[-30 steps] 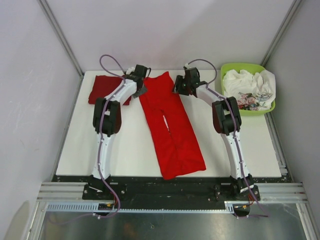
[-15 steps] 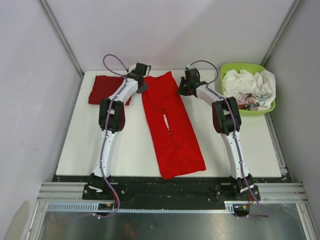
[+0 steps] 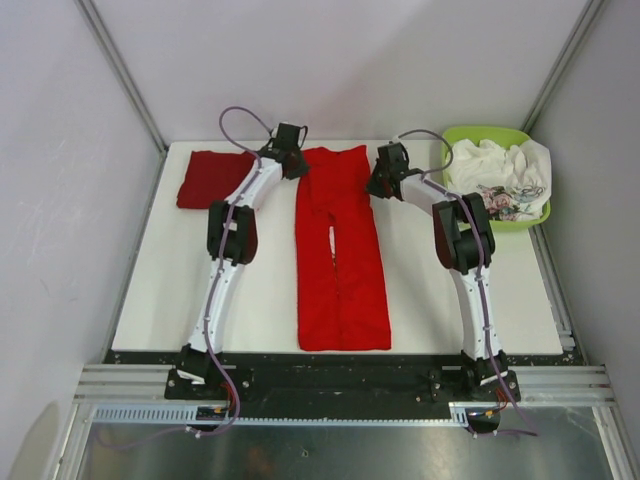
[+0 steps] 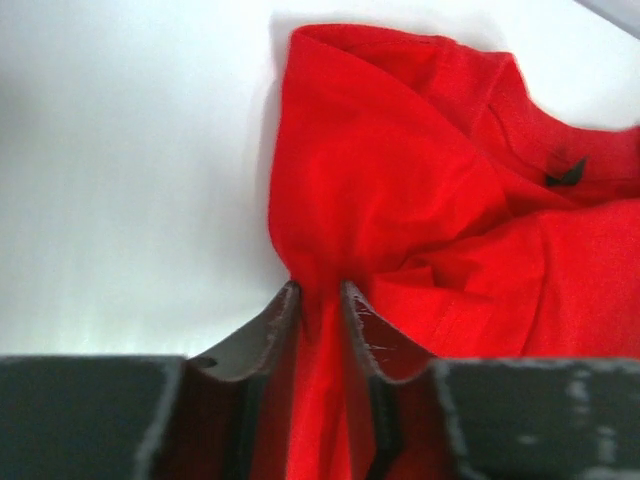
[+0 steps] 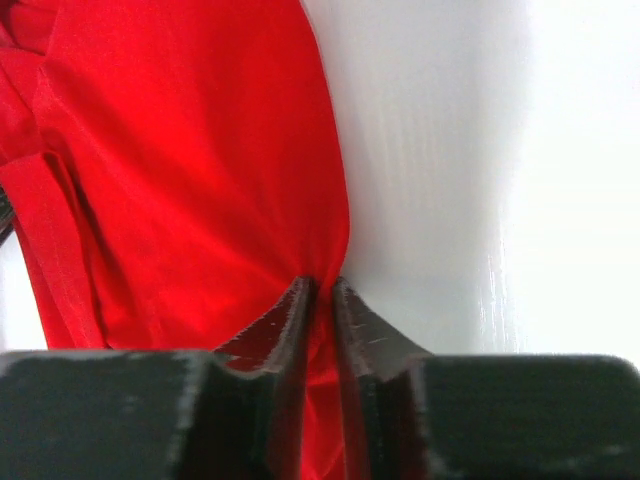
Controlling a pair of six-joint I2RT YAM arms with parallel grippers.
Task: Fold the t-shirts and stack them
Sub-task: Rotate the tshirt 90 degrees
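Observation:
A bright red t-shirt [image 3: 340, 250] lies in a long narrow strip down the middle of the white table, its print hidden. My left gripper [image 3: 297, 166] is shut on its far left corner; the wrist view shows red cloth [image 4: 400, 180] pinched between the fingers [image 4: 275, 325]. My right gripper [image 3: 374, 180] is shut on its far right corner, cloth [image 5: 200, 180] pinched between the fingers [image 5: 355, 320]. A plain darker red t-shirt [image 3: 215, 178] lies folded at the far left.
A lime-green basket [image 3: 497, 133] holding white and printed cloth sits at the far right corner. The table [image 3: 150, 290] has grey walls close on both sides and at the back. A metal rail runs along the near edge.
Both grippers moved right, the left one also toward the back, pulling the bright red shirt from a slanted lie into a straight strip. Its far edge now spans flat between them.

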